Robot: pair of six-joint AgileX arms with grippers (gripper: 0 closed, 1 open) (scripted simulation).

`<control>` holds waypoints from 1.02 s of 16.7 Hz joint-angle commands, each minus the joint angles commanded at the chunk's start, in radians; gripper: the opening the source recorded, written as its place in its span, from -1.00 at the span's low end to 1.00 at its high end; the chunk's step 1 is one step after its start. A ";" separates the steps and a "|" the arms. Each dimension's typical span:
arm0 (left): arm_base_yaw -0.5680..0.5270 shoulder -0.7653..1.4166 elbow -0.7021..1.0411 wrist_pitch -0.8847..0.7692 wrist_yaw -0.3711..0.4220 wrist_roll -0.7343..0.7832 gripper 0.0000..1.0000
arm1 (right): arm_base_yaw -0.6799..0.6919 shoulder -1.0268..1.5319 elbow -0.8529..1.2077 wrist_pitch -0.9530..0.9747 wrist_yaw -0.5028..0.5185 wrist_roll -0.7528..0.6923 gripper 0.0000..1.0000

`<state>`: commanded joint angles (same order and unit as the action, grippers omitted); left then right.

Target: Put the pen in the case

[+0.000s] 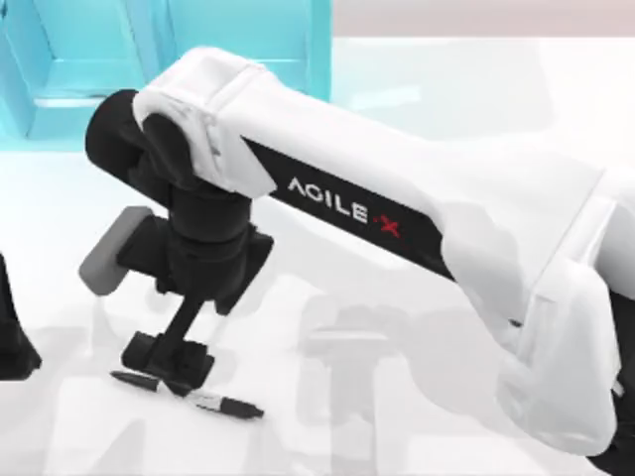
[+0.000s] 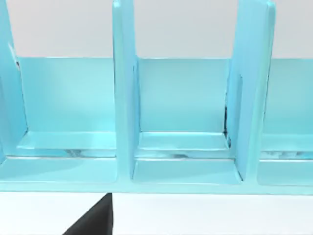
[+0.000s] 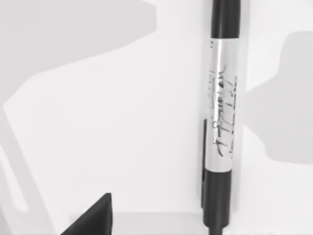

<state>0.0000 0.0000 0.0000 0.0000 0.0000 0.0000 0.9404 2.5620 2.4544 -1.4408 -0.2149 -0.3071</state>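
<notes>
**Right tool low over the single pen, case beyond it**

One pen [image 1: 189,393] lies flat on the white worktop [image 1: 417,416], a slim black marker with a silver label band [image 3: 222,103] round its middle, printed with black script. The right tool [image 1: 167,359] hangs directly over it, pointing down from the white AgileX arm that reaches in from the worktop's right. The tool's black fingers sit at the pen's middle portion, and one end of the pen juts out to each side of them. Whether the fingers stand apart or have closed on the barrel cannot be told. In the right wrist view the pen runs lengthwise close beneath the camera, resting on the worktop.

One case [image 1: 60,69] stands well beyond the right tool, a light turquoise-blue box. The left wrist view faces it and shows two upright dividers [image 2: 124,98] separating three compartments.

The left tool [image 1: 12,337] is parked at the worktop's left edge, well apart from the pen.
</notes>
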 joint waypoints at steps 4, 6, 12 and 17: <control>0.000 0.000 0.000 0.000 0.000 0.000 1.00 | 0.013 0.005 -0.069 0.073 0.000 0.008 1.00; 0.000 0.000 0.000 0.000 0.000 0.000 1.00 | 0.023 0.014 -0.144 0.165 0.000 0.019 1.00; 0.000 0.000 0.000 0.000 0.000 0.000 1.00 | 0.050 0.040 -0.308 0.360 0.001 0.046 1.00; 0.000 0.000 0.000 0.000 0.000 0.000 1.00 | 0.050 0.040 -0.308 0.360 0.001 0.046 0.70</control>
<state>0.0000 0.0000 0.0000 0.0000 0.0000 0.0000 0.9907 2.6020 2.1463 -1.0810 -0.2139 -0.2609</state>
